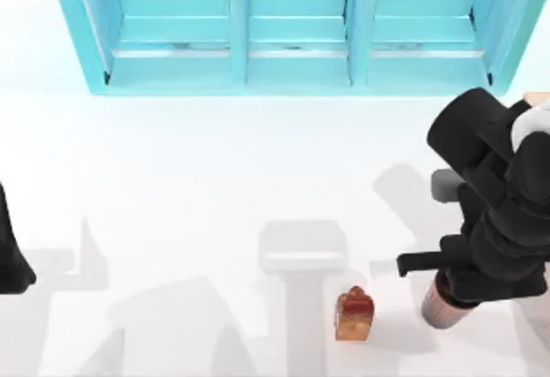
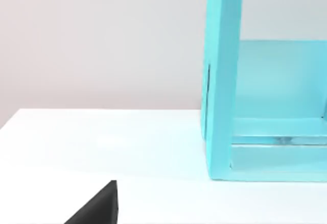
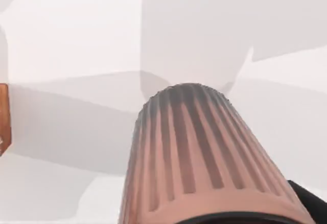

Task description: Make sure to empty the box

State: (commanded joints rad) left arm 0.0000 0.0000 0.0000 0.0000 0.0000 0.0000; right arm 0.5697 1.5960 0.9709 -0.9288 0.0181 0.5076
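**No readable text**

No lettering, label, brand, number or sign can be read anywhere — not on the turquoise shelf unit (image 1: 292, 29) at the table's (image 1: 172, 179) far edge, nor on the ribbed cup (image 3: 196, 157).

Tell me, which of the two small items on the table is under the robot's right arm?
The ribbed pinkish-brown cup, beneath the right end effector. The small red-and-tan item sits apart, towards the table's middle.

My right claw (image 1: 447, 295) hangs over the counter's (image 1: 215, 179) right side with a ribbed cup (image 1: 443, 304) under it. Just left of the cup lies a small bread-like item (image 1: 353, 314). The three-bay shelf unit (image 1: 296, 29) stands along the far edge. My left arm (image 1: 10, 252) sits at the left edge.
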